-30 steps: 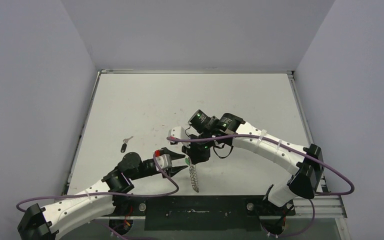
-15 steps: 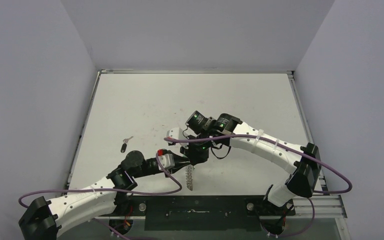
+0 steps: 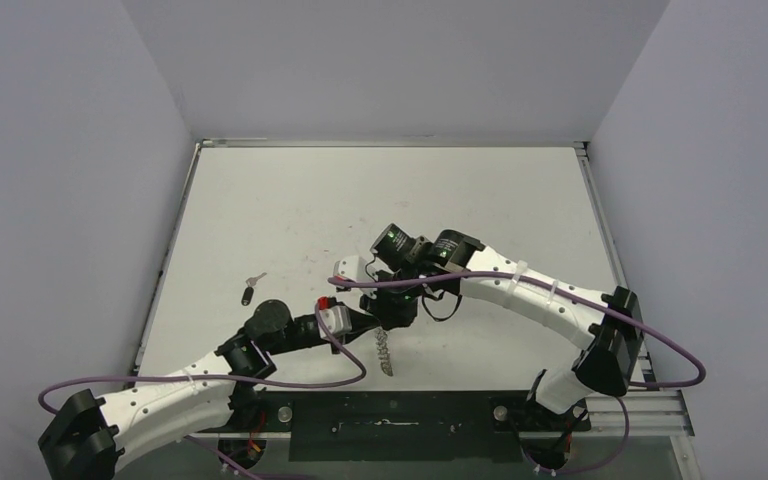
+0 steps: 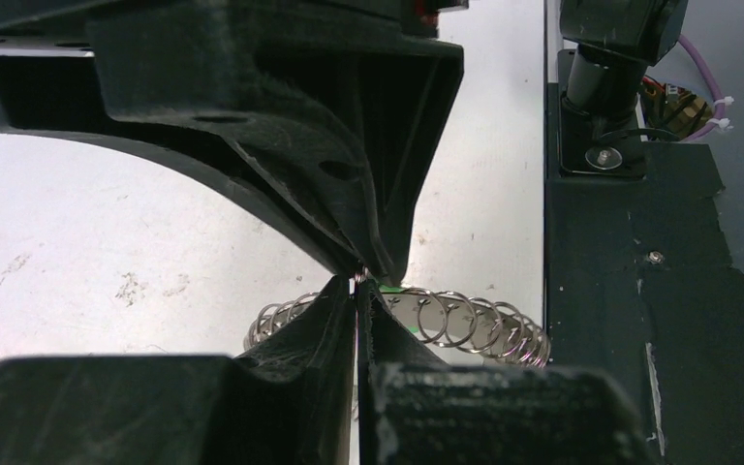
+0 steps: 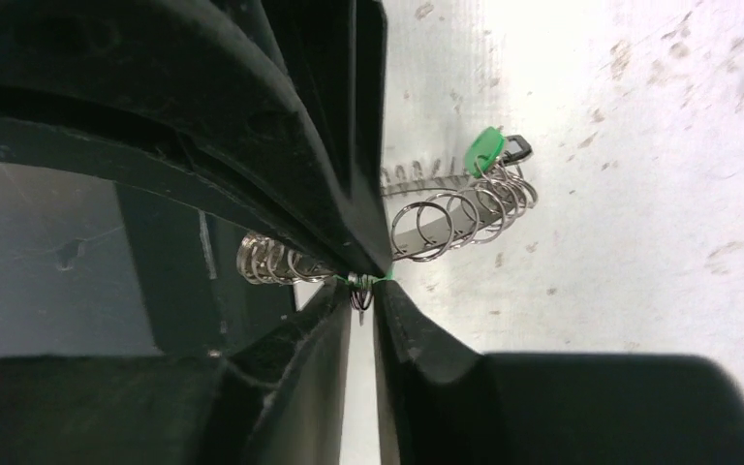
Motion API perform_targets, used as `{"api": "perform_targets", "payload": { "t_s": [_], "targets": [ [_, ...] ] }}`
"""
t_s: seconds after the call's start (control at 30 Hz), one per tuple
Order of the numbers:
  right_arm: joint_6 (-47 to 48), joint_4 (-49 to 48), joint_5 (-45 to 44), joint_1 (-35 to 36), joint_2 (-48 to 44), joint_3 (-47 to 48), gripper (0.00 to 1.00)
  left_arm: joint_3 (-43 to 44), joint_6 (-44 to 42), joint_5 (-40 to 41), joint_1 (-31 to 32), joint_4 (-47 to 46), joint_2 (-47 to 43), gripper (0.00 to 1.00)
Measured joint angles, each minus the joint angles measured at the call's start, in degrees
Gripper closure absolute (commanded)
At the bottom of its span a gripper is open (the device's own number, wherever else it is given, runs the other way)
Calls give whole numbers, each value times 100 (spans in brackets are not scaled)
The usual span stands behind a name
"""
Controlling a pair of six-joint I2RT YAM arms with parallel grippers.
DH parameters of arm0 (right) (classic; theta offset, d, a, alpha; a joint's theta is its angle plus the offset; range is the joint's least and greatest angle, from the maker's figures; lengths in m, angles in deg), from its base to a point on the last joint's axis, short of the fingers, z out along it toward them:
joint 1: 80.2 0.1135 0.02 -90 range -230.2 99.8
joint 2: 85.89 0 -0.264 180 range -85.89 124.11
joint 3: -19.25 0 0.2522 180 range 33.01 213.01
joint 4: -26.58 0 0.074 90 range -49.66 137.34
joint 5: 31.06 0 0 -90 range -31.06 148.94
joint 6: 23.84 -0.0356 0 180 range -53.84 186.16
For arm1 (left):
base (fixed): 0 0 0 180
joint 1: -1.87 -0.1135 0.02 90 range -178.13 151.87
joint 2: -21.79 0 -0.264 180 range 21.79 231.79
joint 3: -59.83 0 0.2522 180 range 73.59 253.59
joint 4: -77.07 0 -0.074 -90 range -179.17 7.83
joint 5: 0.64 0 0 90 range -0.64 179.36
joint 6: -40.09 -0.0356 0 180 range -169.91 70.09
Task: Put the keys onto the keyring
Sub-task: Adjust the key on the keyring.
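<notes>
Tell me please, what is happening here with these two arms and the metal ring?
Both arms meet tip to tip at the keyring near the table's front edge. The right fingers are slightly open around what looks like a wire loop of its rim. The left fingers are shut at the same spot and grip the ring. A green-headed key rests against the ring. A black-headed key lies apart on the table, to the left.

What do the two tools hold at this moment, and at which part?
Only the left tool pinches the keyring, at one spot of its looped rim; the right tool is opening there, tip against tip.
</notes>
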Motion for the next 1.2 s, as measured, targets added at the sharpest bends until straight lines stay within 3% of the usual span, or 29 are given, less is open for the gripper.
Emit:
{"api": "perform_targets", "payload": {
  "t_s": [0.13, 0.33, 0.67, 0.93, 1.1, 1.2],
  "targets": [
    [-50, -485, -35, -63, -205, -315, 60, -142, 92, 28, 2, -114, -136, 100],
    [-131, -1401, 334, -505, -1027, -1049, 57, -627, 319, 177, 2, -671, -551, 100],
    [-153, -3130, 1711, -942, -2135, -2500, 64, -1156, 758, 369, 7, -1853, -835, 100],
    [-293, -3847, 2212, -944, -2100, -2693, 73, -1165, 890, 363, 7, -2345, -876, 100],
    [-369, -4022, 2312, -944, -2068, -2693, 89, -1165, 894, 363, 7, -2367, -876, 100],
    [-391, -4028, 2356, -944, -2068, -2693, 89, -1167, 892, 367, 7, -2365, -905, 100]
  ]
}}
